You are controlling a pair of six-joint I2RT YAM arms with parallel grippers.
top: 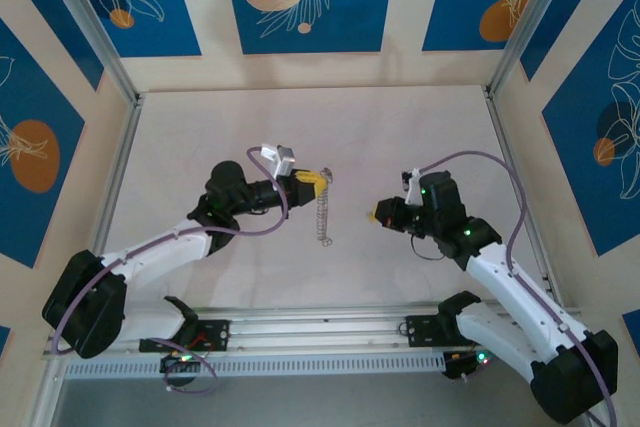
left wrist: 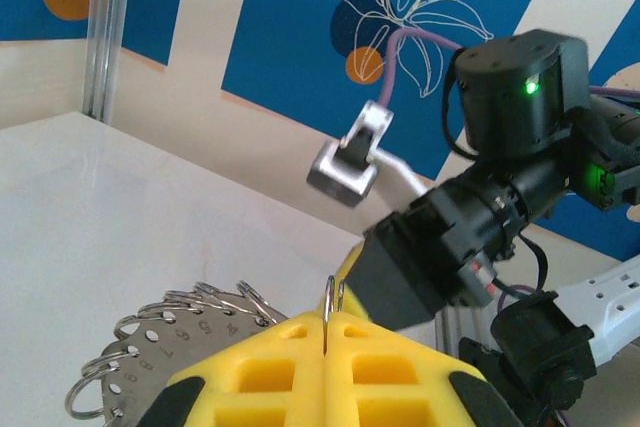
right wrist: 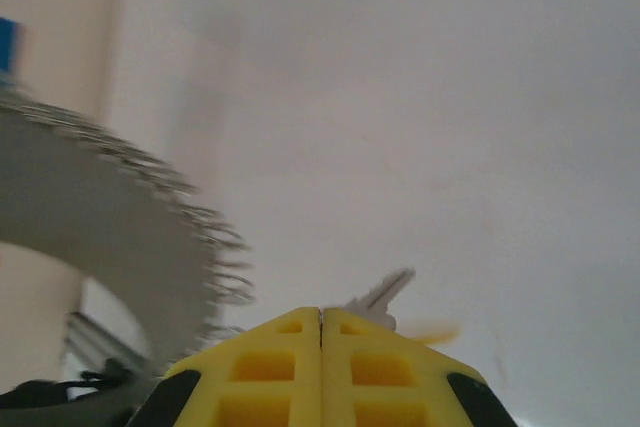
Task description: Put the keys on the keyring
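Observation:
My left gripper (top: 309, 181) is shut on a thin steel keyring (left wrist: 333, 297), whose double loop stands up out of the seam between the yellow fingers (left wrist: 260, 367). A grey numbered plate strung with several more rings (left wrist: 150, 347) hangs from it; from above it is a coil-like strip (top: 322, 211). My right gripper (top: 383, 214) is a short way to its right, shut on the key (right wrist: 388, 293). The pale shaft pokes up and right past the fingertips, with a yellow-orange blur (right wrist: 436, 332) beside it. The ring plate (right wrist: 100, 207) is a blur at the left of the right wrist view.
The white table (top: 200, 127) is walled by blue-and-cream panels with aluminium posts (top: 90, 27). An aluminium rail (top: 320, 322) runs along the near edge between the arm bases. The right arm's wrist and camera (left wrist: 500, 197) sit close in front of the left gripper.

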